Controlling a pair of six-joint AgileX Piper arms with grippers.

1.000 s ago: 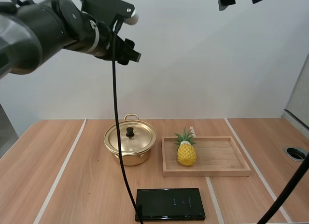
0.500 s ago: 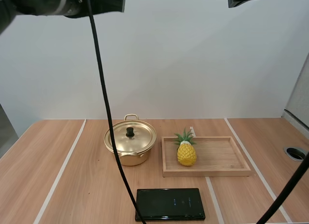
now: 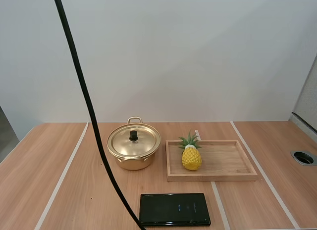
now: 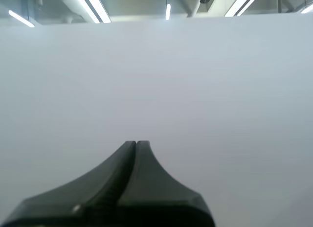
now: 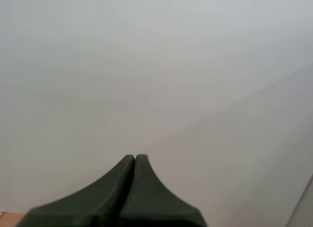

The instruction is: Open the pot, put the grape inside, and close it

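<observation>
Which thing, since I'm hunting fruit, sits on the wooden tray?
The pineapple: it stands upright on the wooden tray, while the lidded pot and black device rest on the table.

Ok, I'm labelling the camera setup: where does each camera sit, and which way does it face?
High view: behind and above the arm bases, looking forward and down over the table at the pot, the pineapple on the wooden tray and a black phone.
Left wrist view: on the left arm, facing a white wall; the left gripper is shut.
Right wrist view: on the right arm, facing a white wall; the right gripper is shut.
Shared: both wrist views show a shut gripper against white wall.
</observation>
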